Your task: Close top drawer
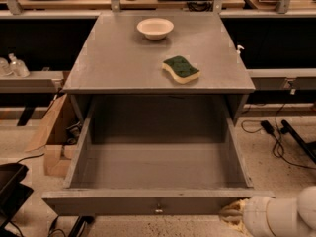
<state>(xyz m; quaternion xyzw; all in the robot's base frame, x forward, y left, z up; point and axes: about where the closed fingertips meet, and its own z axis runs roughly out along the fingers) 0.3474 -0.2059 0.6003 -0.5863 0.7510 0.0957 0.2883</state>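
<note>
Camera view has the big grey wooden top drawer (158,164) pulled all the way out of the grey cabinet towards the near side. Its deep box has nothing in it, and the wide flat front panel with the small metal knob (158,210) runs along the near edge. The robot's hand (234,215) is low at the near right, right by the right end of that front panel. It's closed up, but I honestly can't tell if it's actually touching the panel yet.

What worries me is that it's way off centre. The knob is mid-panel and the hand is out at the right corner, so a push from there could twist the drawer on its slides and make it bind halfway. It also looks low, so it might slip under the panel's bottom edge or off the right end instead of pushing squarely. A hard shove could also jolt the worktop (118,58), where a small cream round bowl (155,27) sits at the far side and a green-and-yellow wavy sponge (181,69) lies nearer on the right.

Orientation-wise, the drawer opens upward with its front facing near. The panel's long axis runs left-right, and it has to slide from near to far.
</note>
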